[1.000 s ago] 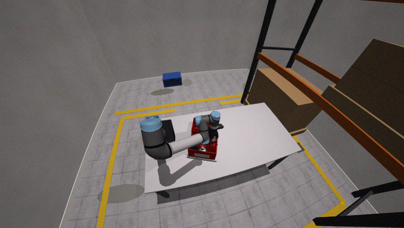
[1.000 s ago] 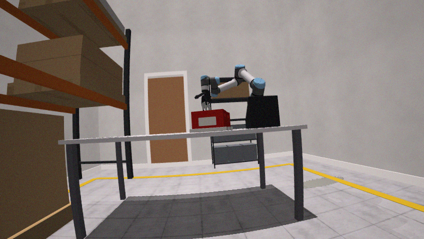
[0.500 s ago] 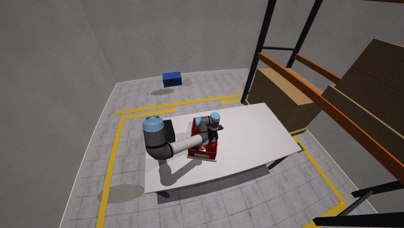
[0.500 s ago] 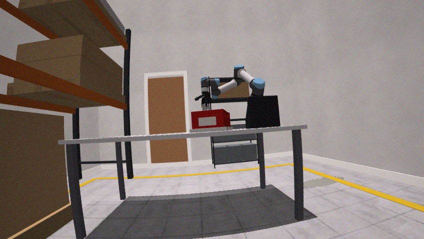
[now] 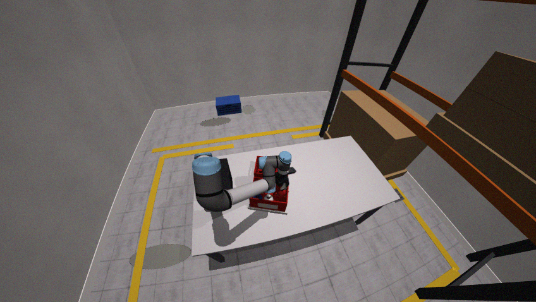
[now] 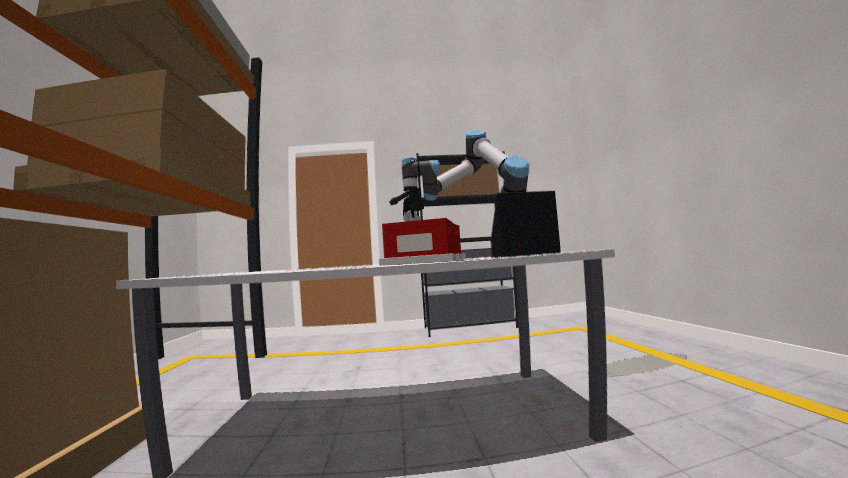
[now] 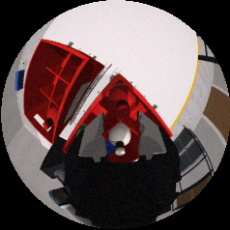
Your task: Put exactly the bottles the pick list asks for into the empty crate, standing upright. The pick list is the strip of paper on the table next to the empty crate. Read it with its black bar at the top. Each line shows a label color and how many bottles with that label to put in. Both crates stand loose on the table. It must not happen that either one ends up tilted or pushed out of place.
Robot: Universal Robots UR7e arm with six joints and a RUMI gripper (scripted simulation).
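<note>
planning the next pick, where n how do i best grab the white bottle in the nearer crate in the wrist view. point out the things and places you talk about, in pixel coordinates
Probably by the neck, from straight above: the white bottle (image 5: 268, 197) (image 7: 119, 135) narrows below its cap, and the crate's (image 5: 268, 205) (image 7: 145, 101) walls surround it, hindering a sideways approach.

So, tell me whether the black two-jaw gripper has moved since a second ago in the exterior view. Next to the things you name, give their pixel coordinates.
Yes. The gripper (image 5: 283, 186) (image 6: 411, 218) (image 7: 120, 112) has moved slightly down, toward the white table (image 5: 337, 180) (image 6: 332, 274) (image 7: 155, 43).
</note>
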